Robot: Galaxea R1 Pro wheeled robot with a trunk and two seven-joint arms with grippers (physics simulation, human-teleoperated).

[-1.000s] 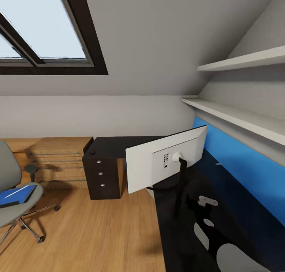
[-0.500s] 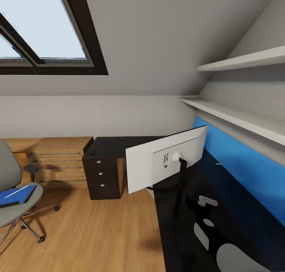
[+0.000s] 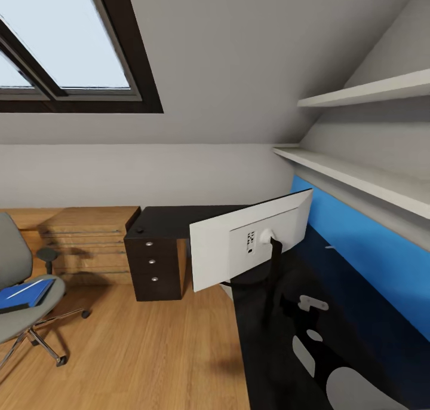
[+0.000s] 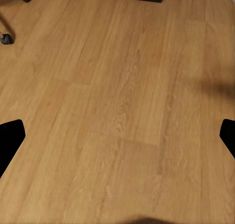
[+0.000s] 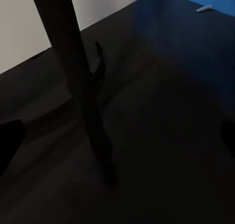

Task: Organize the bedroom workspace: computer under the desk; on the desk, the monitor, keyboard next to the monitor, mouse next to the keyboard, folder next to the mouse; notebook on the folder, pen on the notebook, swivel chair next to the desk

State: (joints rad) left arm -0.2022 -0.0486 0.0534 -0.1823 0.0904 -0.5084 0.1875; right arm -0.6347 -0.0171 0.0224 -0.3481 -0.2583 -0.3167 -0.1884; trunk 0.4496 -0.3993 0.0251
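Observation:
The monitor [image 3: 251, 245] stands on the black desk [image 3: 179, 219] with its pale back toward me, its black stand [image 5: 73, 62] close before my right gripper [image 5: 117, 140], which is open over the desk top. A short white stick [image 5: 203, 8], perhaps the pen, lies by the blue wall. At the far left, the swivel chair [image 3: 15, 266] carries the blue folder [image 3: 27, 293] on its seat. My left gripper [image 4: 117, 140] hangs open over the wood floor, nothing between its fingers. Computer, keyboard, mouse and notebook are out of view.
Black drawers [image 3: 152, 260] with silver knobs form the desk's left end, next to a wooden drawer chest [image 3: 89, 242]. Two white shelves [image 3: 358, 177] run above a blue wall panel [image 3: 370, 254]. A chair caster [image 4: 6, 37] stands on open plank floor [image 3: 149, 350].

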